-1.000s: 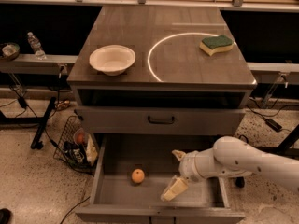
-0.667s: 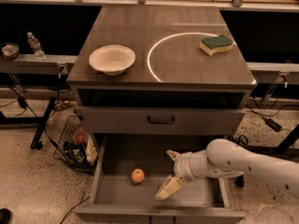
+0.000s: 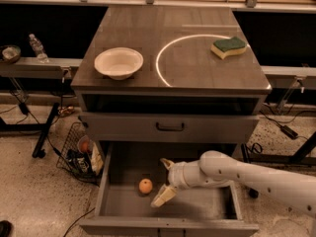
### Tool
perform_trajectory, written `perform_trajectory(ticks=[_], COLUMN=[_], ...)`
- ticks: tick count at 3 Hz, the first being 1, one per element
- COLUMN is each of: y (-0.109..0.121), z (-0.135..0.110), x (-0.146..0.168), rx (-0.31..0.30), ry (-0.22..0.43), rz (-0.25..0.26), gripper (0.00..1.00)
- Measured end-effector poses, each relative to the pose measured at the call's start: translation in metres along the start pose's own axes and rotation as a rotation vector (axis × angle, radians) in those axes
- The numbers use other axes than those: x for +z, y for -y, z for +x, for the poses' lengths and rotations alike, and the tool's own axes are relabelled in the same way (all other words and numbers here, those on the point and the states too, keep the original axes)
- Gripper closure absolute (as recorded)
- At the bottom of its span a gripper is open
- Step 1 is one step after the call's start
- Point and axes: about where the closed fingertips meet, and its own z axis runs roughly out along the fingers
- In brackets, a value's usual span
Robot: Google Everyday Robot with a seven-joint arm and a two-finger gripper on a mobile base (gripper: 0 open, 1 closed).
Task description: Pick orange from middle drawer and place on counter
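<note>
The orange (image 3: 145,185) lies on the floor of the open middle drawer (image 3: 113,201), left of centre. My gripper (image 3: 164,179) reaches in from the right on a white arm and is open inside the drawer. One finger (image 3: 163,196) points down-left just right of the orange, the other (image 3: 166,163) points up-left. The gripper is beside the orange, apart from it. The counter (image 3: 187,68) above is wood-grain with a white arc.
A white bowl (image 3: 118,62) sits on the counter's left and a yellow sponge with green top (image 3: 228,47) at its right. A shallower drawer front with a black handle (image 3: 170,128) is shut above. A wire basket (image 3: 79,152) stands on the floor at the left.
My gripper has moved left inside the drawer, closing the gap to the orange. The orange has not moved.
</note>
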Motion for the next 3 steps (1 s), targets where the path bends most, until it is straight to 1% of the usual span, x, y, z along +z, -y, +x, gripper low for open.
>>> perform_trajectory(ticks=[1,2,3], y=[0.005,0.006,0.016], z=[-0.001,0.0,0.013], x=[0.044,0.075,0.085], rx=[-0.041,-0.048,-0.025], ry=[0.027,0.048,0.044], rz=[-0.02,-0.042,-0.037], gripper=[0.0,0.0,0.0])
